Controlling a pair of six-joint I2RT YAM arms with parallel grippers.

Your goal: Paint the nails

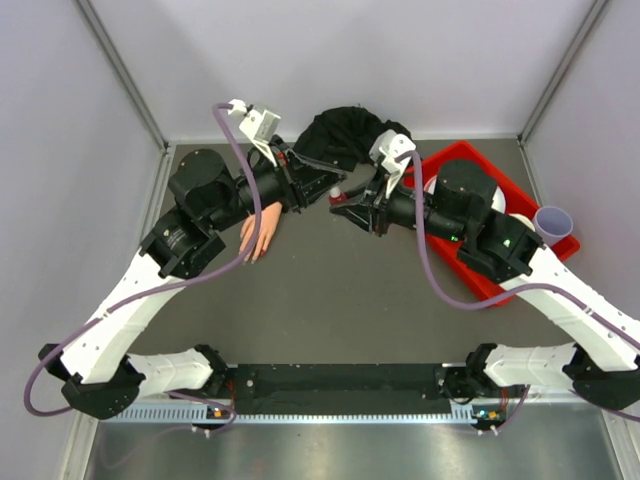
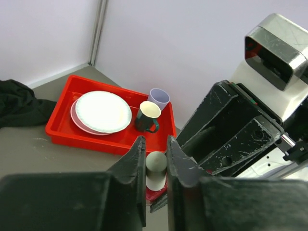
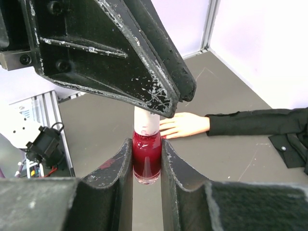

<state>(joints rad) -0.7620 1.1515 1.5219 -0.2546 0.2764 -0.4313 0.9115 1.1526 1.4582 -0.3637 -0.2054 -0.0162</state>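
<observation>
Two black two-finger grippers meet over the far middle of the dark grey table. The right gripper is clamped on the body of a small red glass polish bottle, which stands upright with one finger pressed to each side. The left gripper comes in from the opposite side, its fingers closed against the bottle's white cylindrical cap, one on either side.

The life-size peach-coloured mannequin hand lies flat on the table. In the right wrist view it is beyond the bottle, with its fingers pointing toward it, apart from both grippers. From above, it lies partly under the left arm, to the left of where the grippers meet. Its nails are at the fingertips nearest the bottle, and look red. A black fabric sleeve covers the wrist and trails toward the far wall.

The bottle's visible face is plain red glass.

A red plastic tray at the far right holds a round white plate stacked on a pink one and a dark green mug. A pale lavender cup stands inside it, by the rim.
</observation>
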